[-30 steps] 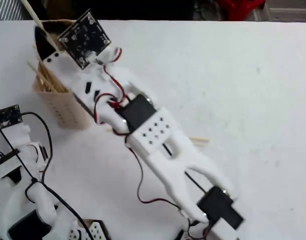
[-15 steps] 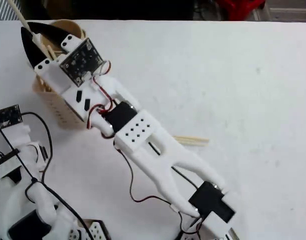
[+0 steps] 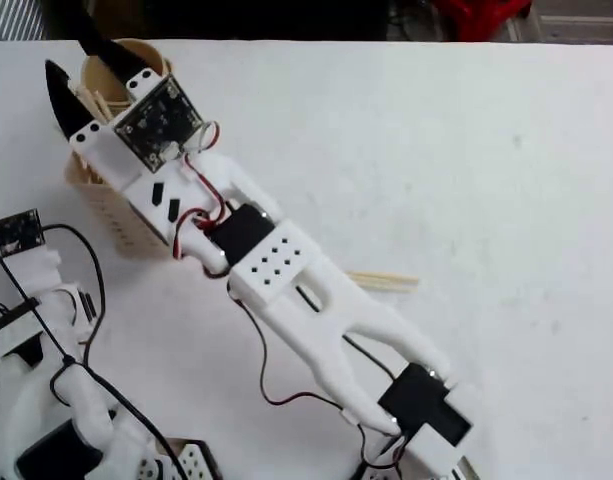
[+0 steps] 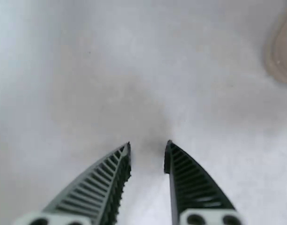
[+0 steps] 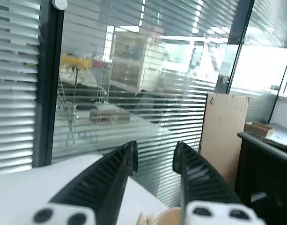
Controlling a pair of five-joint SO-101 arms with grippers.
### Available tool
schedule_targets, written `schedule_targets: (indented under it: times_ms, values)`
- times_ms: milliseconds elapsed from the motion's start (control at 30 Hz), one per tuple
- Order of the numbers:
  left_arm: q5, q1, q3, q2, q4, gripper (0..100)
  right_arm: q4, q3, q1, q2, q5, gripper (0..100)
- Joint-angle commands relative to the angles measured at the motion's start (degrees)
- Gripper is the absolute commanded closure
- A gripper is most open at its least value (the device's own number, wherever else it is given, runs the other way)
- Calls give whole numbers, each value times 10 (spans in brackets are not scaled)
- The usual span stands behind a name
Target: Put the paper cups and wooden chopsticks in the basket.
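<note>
Two white arms work at the white tabletop (image 3: 456, 150). The right arm (image 3: 316, 290) stretches from the near edge diagonally across it to one beige perforated basket (image 3: 136, 225) at the far left corner. The right end effector (image 3: 76, 55) hangs over the basket's open top with its two black fingers spread wide apart and nothing between them. Its own wrist view shows the same right end effector (image 5: 155, 145), fingers parted and empty, pointing past the tabletop edge towards window blinds (image 5: 21, 93). A rounded tan rim (image 5: 169, 216) sits just below it, though I cannot tell whether that is a paper cup or the basket's edge. Inside the basket, beside the black fingers, the pale ends of wooden chopsticks (image 3: 91, 100) stick up at a slant. At least two can be counted and the rest are hidden by the arm. More chopsticks (image 3: 386, 282) lie flat on the tabletop just beside the right arm's forearm, well apart from the basket. They lie so close together that I cannot tell one stick from a pair. The left arm (image 3: 26, 340) sits folded at the near left corner. The left end effector (image 4: 147, 146) points down at bare tabletop, its ribbed fingers a narrow gap apart and holding nothing. A blurred beige shape (image 4: 281, 51) at the edge of that view is too soft to identify. Red and black wires (image 3: 211, 150) run along the right arm.
</note>
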Motion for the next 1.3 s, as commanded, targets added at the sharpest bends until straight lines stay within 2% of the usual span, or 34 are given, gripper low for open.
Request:
schedule_targets:
  times_ms: [0,100,167,267,400,533,600,667,800,1067,1267]
  values:
    - [4,7,-4,-10,-14,865,44,-4,13,-51,1,915]
    - [4,7,-4,-10,-14,865,149,-3,22,-98,1,976]
    - [4,7,-4,-10,-14,865,267,-3,26,-137,1,981]
    - [4,7,-4,-10,-14,865,488,-3,36,-196,1,950]
    - [4,7,-4,-10,-14,865,724,-3,65,-246,1,883]
    - [4,7,-4,-10,-14,865,880,-3,95,-239,15,808]
    - [4,7,-4,-10,-14,865,917,8,114,-225,91,793]
    - [4,7,-3,-10,-14,865,924,34,126,-207,164,803]
    - [4,7,-3,-10,-14,865,888,113,143,-165,217,814]
    - [4,7,-3,-10,-14,865,691,303,174,-110,386,812]
    - [4,7,-3,-10,-14,865,516,425,184,-110,447,811]
